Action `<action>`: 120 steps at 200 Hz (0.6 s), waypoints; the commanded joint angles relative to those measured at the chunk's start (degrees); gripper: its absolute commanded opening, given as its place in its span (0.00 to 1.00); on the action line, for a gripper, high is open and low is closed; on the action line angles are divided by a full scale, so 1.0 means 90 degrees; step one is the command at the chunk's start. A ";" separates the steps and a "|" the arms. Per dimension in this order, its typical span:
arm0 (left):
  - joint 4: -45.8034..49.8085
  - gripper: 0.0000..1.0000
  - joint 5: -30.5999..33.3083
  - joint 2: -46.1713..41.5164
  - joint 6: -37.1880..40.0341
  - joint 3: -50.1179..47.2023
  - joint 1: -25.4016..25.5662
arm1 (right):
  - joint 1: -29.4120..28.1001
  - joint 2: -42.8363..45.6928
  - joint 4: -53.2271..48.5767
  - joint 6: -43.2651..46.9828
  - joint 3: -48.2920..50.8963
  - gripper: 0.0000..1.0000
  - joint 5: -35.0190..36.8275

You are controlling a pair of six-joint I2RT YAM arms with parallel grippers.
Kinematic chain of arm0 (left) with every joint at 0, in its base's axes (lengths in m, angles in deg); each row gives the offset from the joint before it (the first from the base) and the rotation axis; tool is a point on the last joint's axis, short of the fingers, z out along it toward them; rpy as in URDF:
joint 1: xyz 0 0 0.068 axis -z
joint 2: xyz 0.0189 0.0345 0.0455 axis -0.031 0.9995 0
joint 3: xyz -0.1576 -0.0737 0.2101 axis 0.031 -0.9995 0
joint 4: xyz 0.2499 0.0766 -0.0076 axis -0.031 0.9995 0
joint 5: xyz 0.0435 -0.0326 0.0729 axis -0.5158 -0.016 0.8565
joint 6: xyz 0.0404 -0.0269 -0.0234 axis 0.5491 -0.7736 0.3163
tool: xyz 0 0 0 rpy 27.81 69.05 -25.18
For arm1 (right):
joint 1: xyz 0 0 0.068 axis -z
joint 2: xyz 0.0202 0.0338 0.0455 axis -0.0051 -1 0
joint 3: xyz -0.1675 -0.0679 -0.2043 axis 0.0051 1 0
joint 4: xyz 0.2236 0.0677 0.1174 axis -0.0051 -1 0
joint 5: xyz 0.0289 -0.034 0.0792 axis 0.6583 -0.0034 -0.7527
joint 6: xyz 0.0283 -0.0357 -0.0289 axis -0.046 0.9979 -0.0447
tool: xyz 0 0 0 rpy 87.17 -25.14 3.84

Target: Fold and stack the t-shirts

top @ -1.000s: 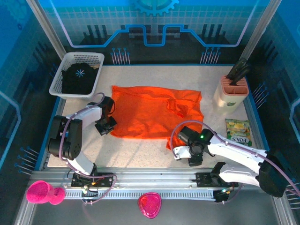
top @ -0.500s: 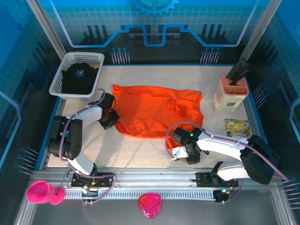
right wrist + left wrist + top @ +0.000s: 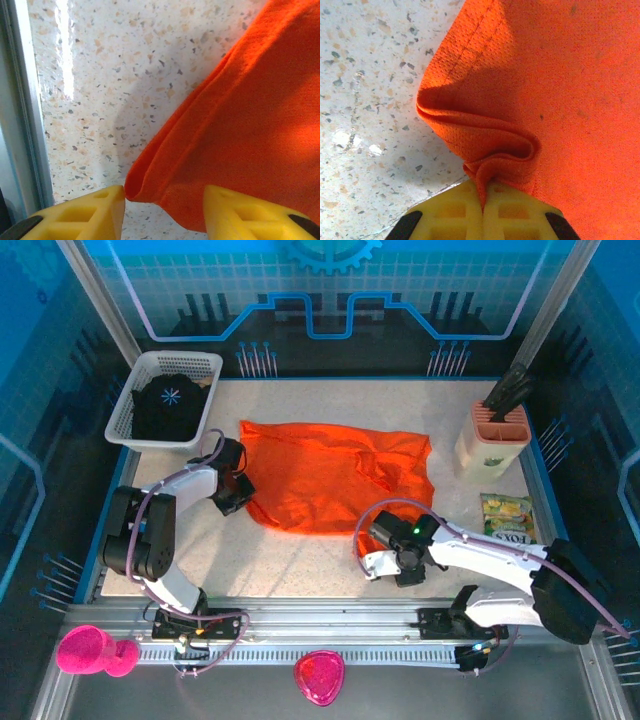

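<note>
Moved: since a second ago your left gripper (image 3: 236,496) has gone a little farther from the bases. It has dragged the near-left corner of the orange t-shirt (image 3: 330,475) along, so that side of the hem now slants inward. Your right gripper (image 3: 375,556) has barely moved, still by the shirt's near-right corner.
Left gripper: clenched on a bunched fold of the orange cloth. In the left wrist view you see both yellow fingers (image 3: 455,212) pressed together, with the fold pinched in the seam between them.
Right gripper: released. In the right wrist view your jaws stand apart, and the shirt's folded edge lies between them, close by the left-hand finger (image 3: 95,212) and not pinched.
Orange t-shirt: spread rumpled across the middle of the speckled table (image 3: 300,555), unfolded, its right part creased and doubled over.
Black t-shirt (image 3: 168,412): bundled in the white mesh basket (image 3: 212,380) at the far left corner, pale starburst print upward, well apart from the orange one.
Also on the table: a knife block (image 3: 492,440) at the far right, and a snack packet (image 3: 508,520) near it.
</note>
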 commanded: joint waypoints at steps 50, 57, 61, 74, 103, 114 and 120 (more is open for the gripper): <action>0.0003 0.00 -0.0069 -0.0246 0.0106 -0.0039 0.0030 | -0.0390 -0.0916 -0.0215 0.0138 -0.0235 0.46 -0.0070; 0.0003 0.00 -0.0065 -0.0243 0.0104 -0.0039 0.0030 | -0.0396 -0.0939 -0.0210 0.0131 -0.0242 0.46 -0.0080; 0.0003 0.00 -0.0065 -0.0246 0.0106 -0.0039 0.0030 | -0.0396 -0.0950 -0.0195 0.0127 -0.0236 0.46 -0.0085; -0.0006 0.00 -0.0069 -0.0238 0.0097 -0.0034 0.0030 | -0.0400 -0.0987 -0.0169 0.0101 -0.0254 0.43 -0.0097; 0.0002 0.00 -0.0085 -0.0241 0.0092 -0.0028 0.0030 | -0.0401 -0.1059 -0.0069 0.0073 -0.0285 0.30 0.0008; 0.0022 0.00 -0.0075 -0.0270 0.0097 -0.0029 0.0030 | -0.0396 -0.1026 -0.0028 0.0098 -0.0298 0.21 0.0135; 0.0045 0.00 -0.0056 -0.0292 0.0104 -0.0028 0.0030 | -0.0402 -0.0989 -0.0022 0.0109 -0.0306 0.17 0.0177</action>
